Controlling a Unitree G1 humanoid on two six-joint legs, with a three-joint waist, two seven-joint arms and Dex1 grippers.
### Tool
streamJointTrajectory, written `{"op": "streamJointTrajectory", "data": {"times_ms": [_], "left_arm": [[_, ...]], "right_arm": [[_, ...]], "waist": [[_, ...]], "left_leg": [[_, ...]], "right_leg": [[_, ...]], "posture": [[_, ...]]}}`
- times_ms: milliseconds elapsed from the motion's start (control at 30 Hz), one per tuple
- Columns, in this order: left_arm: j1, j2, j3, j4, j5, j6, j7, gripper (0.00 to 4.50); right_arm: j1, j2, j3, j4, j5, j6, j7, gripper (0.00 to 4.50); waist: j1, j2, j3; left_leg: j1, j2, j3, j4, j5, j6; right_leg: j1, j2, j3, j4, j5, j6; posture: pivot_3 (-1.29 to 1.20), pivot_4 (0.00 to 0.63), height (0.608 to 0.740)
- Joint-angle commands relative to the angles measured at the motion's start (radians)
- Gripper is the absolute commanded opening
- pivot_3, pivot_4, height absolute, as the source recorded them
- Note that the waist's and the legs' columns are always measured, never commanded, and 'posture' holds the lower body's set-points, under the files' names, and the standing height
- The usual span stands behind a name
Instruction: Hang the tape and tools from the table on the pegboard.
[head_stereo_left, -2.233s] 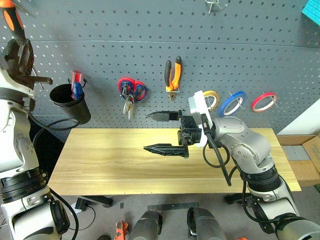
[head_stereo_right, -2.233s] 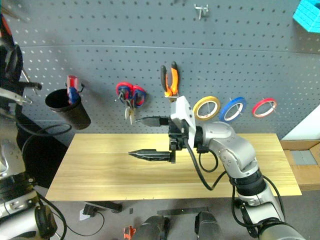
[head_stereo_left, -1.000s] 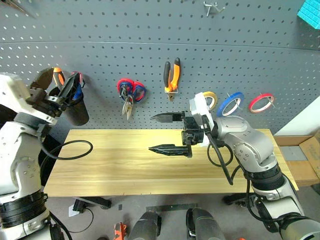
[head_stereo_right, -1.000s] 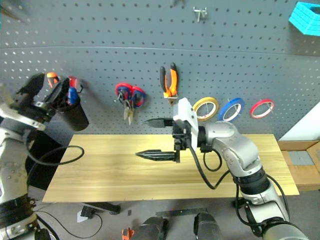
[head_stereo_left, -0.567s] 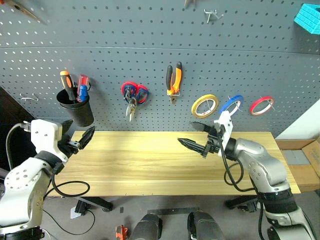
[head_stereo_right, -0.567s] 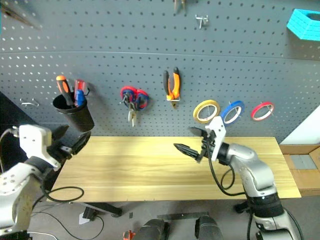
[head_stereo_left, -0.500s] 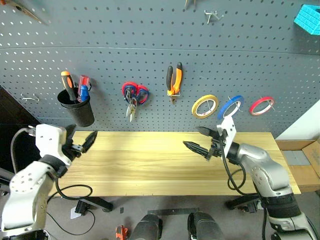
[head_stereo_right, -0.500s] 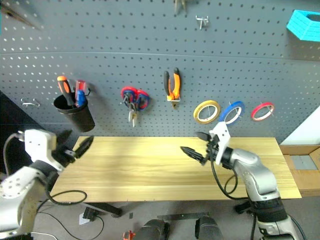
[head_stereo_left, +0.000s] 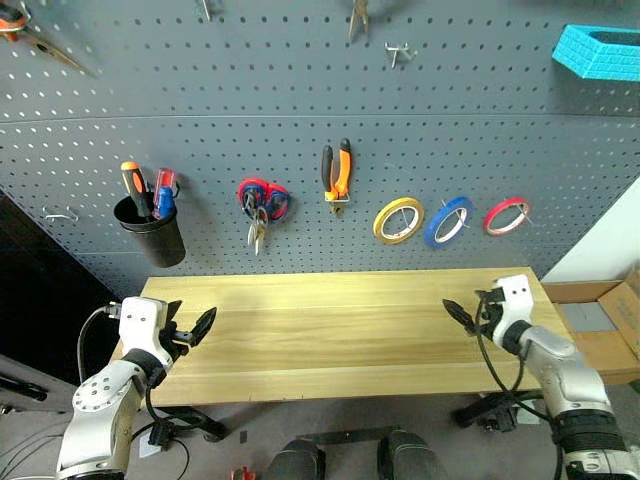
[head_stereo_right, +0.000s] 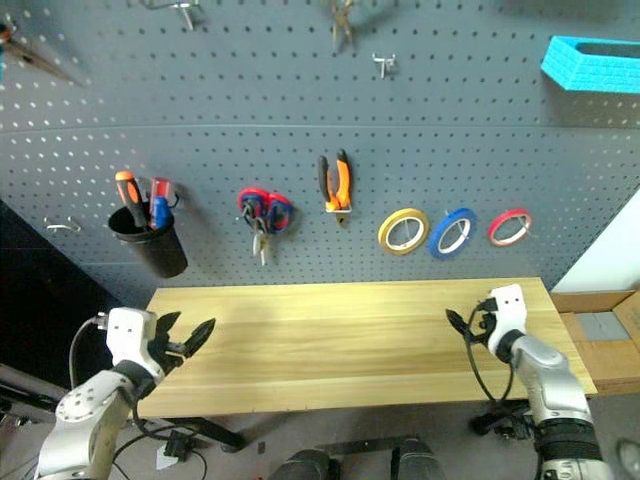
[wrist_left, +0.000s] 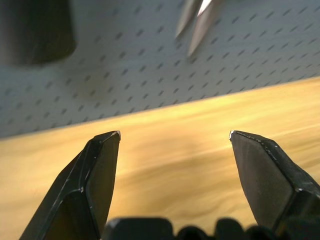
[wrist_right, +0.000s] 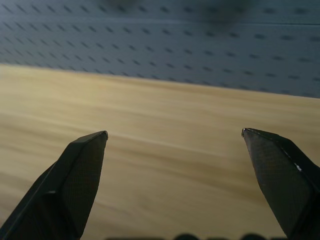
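Note:
On the dark grey pegboard (head_stereo_left: 300, 100) hang the blue tape (head_stereo_left: 447, 221), the orange-and-black pliers (head_stereo_left: 336, 172) and a bunch of scissors (head_stereo_left: 258, 212). The orange-handled screwdriver (head_stereo_left: 133, 185) stands in a black cup (head_stereo_left: 152, 235) on the board. Both grippers hover low over the light wood table (head_stereo_left: 340, 330). My left gripper (head_stereo_left: 190, 326) is at its left end, my right gripper (head_stereo_left: 465, 308) at its right end. In the wrist views the left gripper (wrist_left: 175, 135) and the right gripper (wrist_right: 175, 134) are open, with nothing between their fingers.
A yellow roll (head_stereo_left: 398, 219) and a red roll (head_stereo_left: 506, 214) hang either side of the blue tape. A turquoise bin (head_stereo_left: 598, 50) sits high on the board at the right. A cardboard box (head_stereo_left: 600, 325) stands beyond the table's right end.
My left gripper left the screwdriver in the black cup and sank to the table's left end. The right gripper swung from mid-table to the right end and sank. The camera shifted.

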Motion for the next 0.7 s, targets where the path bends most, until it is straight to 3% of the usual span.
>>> {"op": "streamJointTrajectory", "data": {"times_ms": [33, 167, 267, 700], "left_arm": [[-0.037, 0.06, 0.037, 0.026, 0.01, -0.047, -0.031, 3.75], [-0.044, 0.077, 0.026, 0.061, 0.029, -0.078, -0.03, 3.75], [-0.044, 0.061, 0.013, 0.075, 0.044, -0.099, -0.02, 3.75], [-0.038, 0.01, 0.02, 0.055, 0.039, -0.092, 0.036, 3.75]], "right_arm": [[-0.07, -0.085, -0.008, 0.086, -0.021, -0.047, 0.103, 4.5], [-0.147, -0.111, -0.016, 0.215, -0.048, -0.115, 0.115, 4.5], [-0.181, -0.099, -0.017, 0.285, -0.055, -0.155, 0.109, 4.5], [-0.23, -0.064, -0.025, 0.378, -0.068, -0.22, 0.089, 4.5]], "waist": [[-0.001, 0.0, -0.005], [-0.012, 0.003, -0.026], [-0.015, 0.003, -0.043], [-0.015, 0.004, -0.065]], "left_leg": [[0.0, 0.0, 0.0, 0.0, 0.0, 0.0], [0.003, 0.0, 0.003, 0.0, 0.001, 0.001], [0.015, 0.001, 0.004, -0.003, 0.0, 0.003], [0.016, 0.003, 0.006, -0.002, -0.001, 0.003]], "right_leg": [[0.0, 0.0, 0.0, 0.0, 0.0, 0.0], [0.002, 0.0, 0.004, 0.0, 0.0, 0.0], [0.013, 0.001, 0.008, -0.003, -0.004, 0.006], [0.014, 0.004, 0.014, -0.002, -0.005, 0.007]], "posture": [[-0.02, 0.04, 0.74], [-0.02, 0.018, 0.74], [-0.02, 0.0, 0.74], [-0.01, 0.0, 0.74]]}}
